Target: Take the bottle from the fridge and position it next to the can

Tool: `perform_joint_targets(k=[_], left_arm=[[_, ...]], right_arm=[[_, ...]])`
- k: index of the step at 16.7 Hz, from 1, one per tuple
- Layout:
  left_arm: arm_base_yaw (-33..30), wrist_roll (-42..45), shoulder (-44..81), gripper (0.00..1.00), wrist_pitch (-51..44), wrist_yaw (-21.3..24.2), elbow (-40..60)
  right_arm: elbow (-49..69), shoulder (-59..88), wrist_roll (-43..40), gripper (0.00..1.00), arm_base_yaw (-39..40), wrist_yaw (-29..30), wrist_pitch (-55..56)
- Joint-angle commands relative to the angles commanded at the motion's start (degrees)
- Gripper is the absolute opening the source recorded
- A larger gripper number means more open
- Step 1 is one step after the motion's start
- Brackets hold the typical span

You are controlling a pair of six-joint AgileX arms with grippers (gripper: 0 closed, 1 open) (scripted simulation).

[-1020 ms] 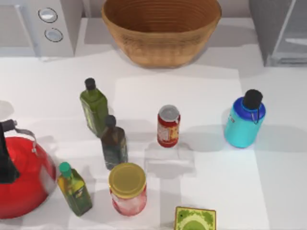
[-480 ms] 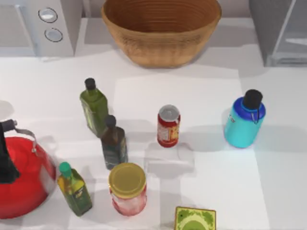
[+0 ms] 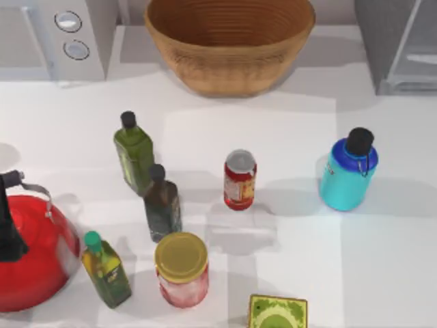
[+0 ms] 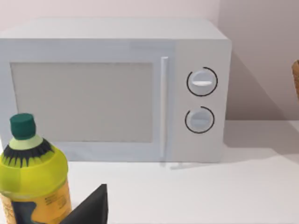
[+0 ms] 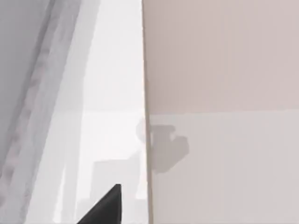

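Observation:
The cyan bottle (image 3: 347, 174) with a black cap stands upright on the white table, out of the fridge (image 3: 399, 44) at the back right corner. The red can (image 3: 240, 179) stands upright at mid-table, a wide gap to the left of the bottle. Nothing holds or touches either one. A dark part of my left gripper (image 4: 91, 210) shows in the left wrist view, facing the white microwave (image 4: 117, 88). A dark part of my right gripper (image 5: 105, 207) shows in the right wrist view, close to a grey panel and a pale wall.
A wicker bowl (image 3: 229, 41) sits at the back centre and the microwave (image 3: 54, 37) at the back left. Left of the can stand a green oil bottle (image 3: 134, 154), a dark bottle (image 3: 162, 205), a small yellow-green bottle (image 3: 106, 270), a yellow-lidded jar (image 3: 181, 270) and a red kettle (image 3: 31, 253).
The bottle, the can and the other things stand where they were. Only the faint shading on the table around the can has shifted.

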Motion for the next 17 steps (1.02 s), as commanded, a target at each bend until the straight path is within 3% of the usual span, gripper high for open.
perform_joint_targets(k=[5,12,17], left_arm=[[0.0,0.0,0.0,1.0,0.0,0.0,0.0],[0.0,0.0,0.0,1.0,0.0,0.0,0.0],[0.0,0.0,0.0,1.0,0.0,0.0,0.0]], right_arm=[[-0.22,-0.29,12.43,1.0,9.19,2.03,11.92],[-0.85,-0.82,13.68,1.0,9.88,2.71,13.15],[-4.62,-2.99,22.27,1.0,22.01,12.35,17.68]])
